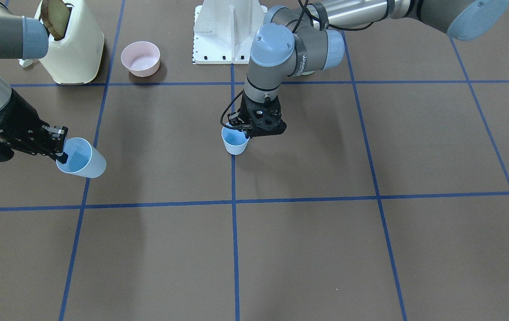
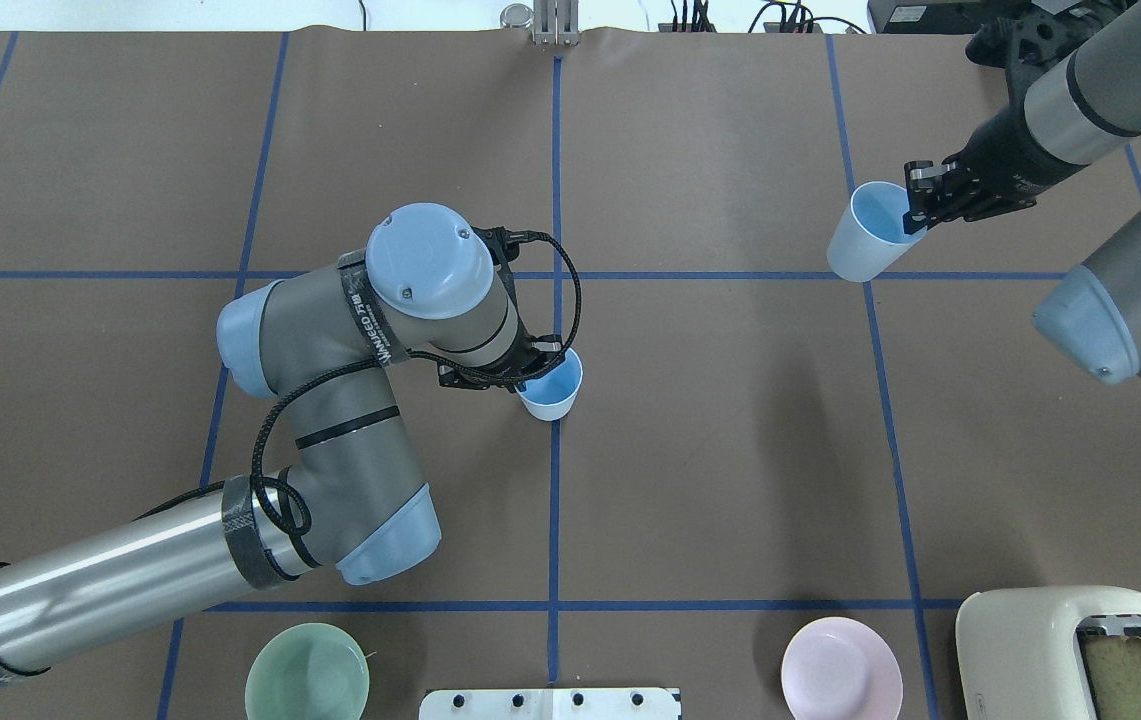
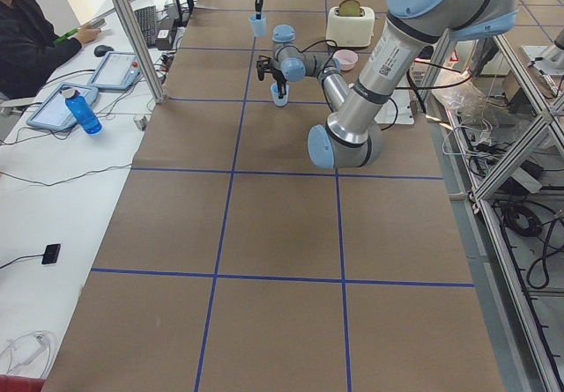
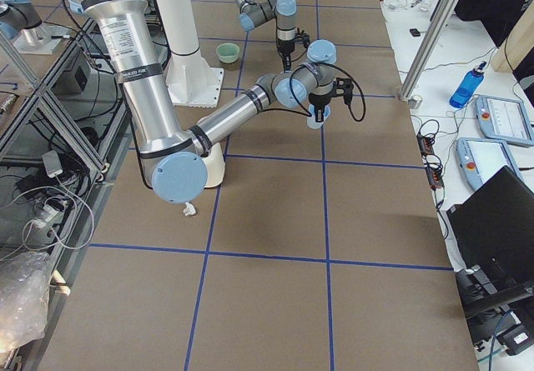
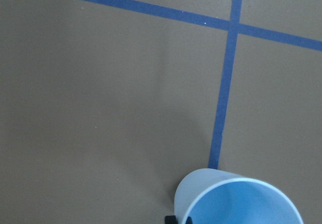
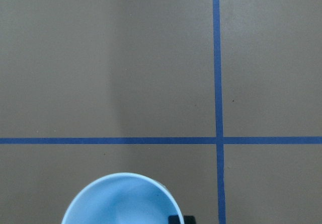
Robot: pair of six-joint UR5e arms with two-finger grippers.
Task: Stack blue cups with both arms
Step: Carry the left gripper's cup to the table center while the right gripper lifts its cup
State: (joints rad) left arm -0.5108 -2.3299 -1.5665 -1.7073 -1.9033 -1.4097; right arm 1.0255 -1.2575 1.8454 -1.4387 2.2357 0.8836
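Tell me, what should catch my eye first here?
Two light-blue cups are each pinched at the rim. The left gripper holds one cup at the table's middle, and the right gripper holds the other cup far off to the robot's right. A cream toaster with bread stands near a pink bowl.

From overhead, the left gripper [image 2: 530, 370] is largely covered by its own wrist, and the green bowl [image 2: 307, 672], the toaster [image 2: 1020, 640] and the white pedestal [image 2: 550, 703] are clipped by the lower edge. In the left wrist view the central blue cup [image 5: 236, 199] is cut off at the bottom, with only a black sliver of each fingertip [image 5: 173, 220] seen. The outer blue cup [image 6: 121, 199] is cropped likewise in the right wrist view.
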